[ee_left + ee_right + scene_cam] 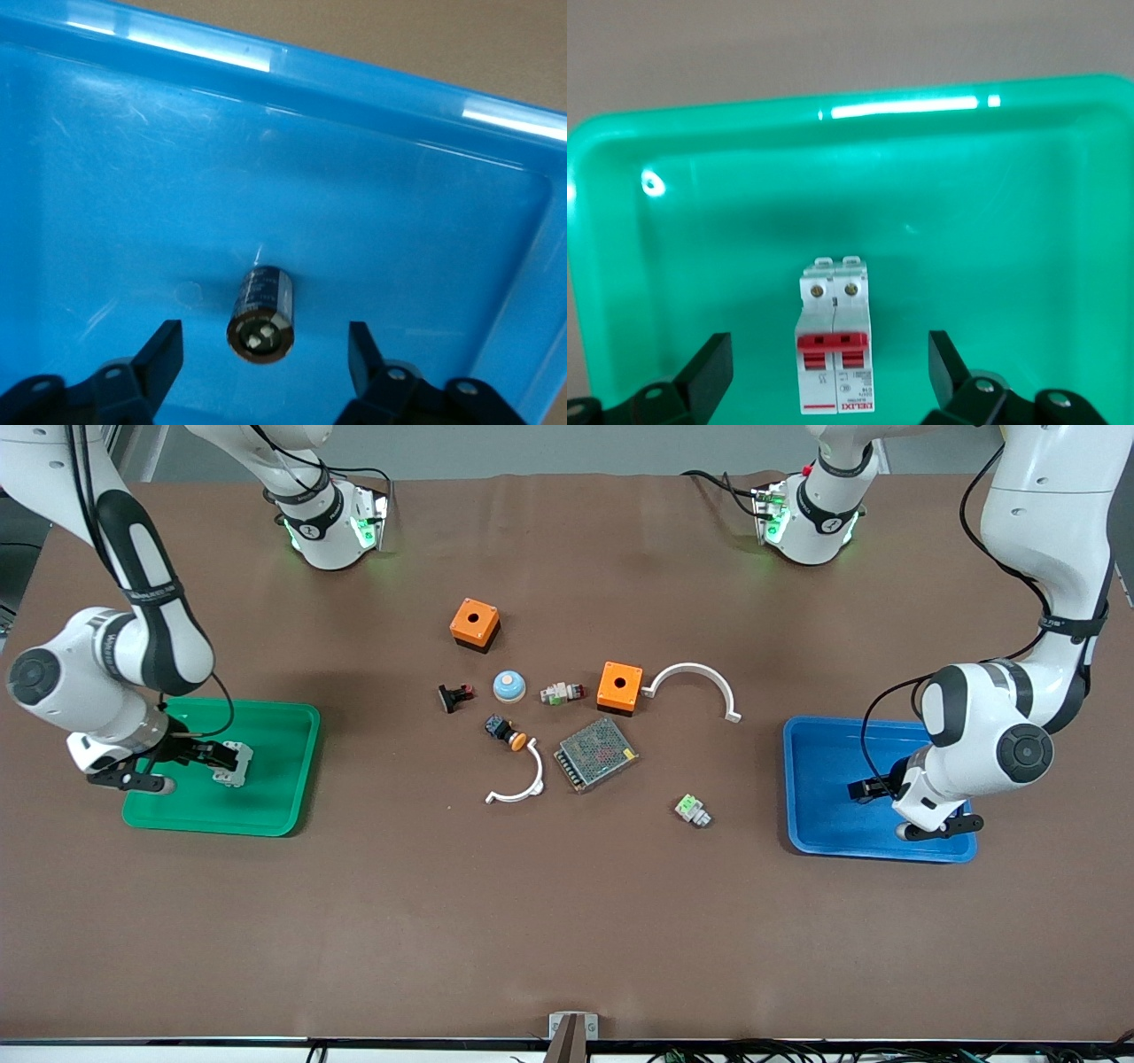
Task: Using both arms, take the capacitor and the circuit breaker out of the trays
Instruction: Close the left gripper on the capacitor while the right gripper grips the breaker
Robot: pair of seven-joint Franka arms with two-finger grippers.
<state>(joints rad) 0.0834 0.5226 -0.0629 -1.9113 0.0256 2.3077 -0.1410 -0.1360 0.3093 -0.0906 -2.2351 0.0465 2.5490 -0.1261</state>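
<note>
1. Both arms are working the grasp step at once: each gripper is hovering over its own tray, lined up on the part it has to lift out

2. The left gripper [264,354] is hovering over the blue tray [802,779] at the left arm's end of the table, its fingers [164,350] standing apart on either side of the capacitor [261,316]; the capacitor is standing on end on the tray floor, silvery end facing the wrist camera, with gaps showing at both fingers, so nothing is being held yet

3. The right gripper [828,372] is hovering over the green tray [283,779] at the right arm's end, jaws released and spread wide around the circuit breaker [834,335], which is resting in that tray with its red levers showing; the fingers are not touching it

4. Judging from this, the next move is calling for each pair of fingers to pinch in squarely on its part, then lift it clear of the tray rim and set it on the table

5. The table is wearing a brown cover, and between the trays are lying two orange boxes [475,623], two white curved brackets [693,684], a metal mesh box [596,753] and small switch parts

6. No more of the room is showing than a grey strip above the robot bases
</note>
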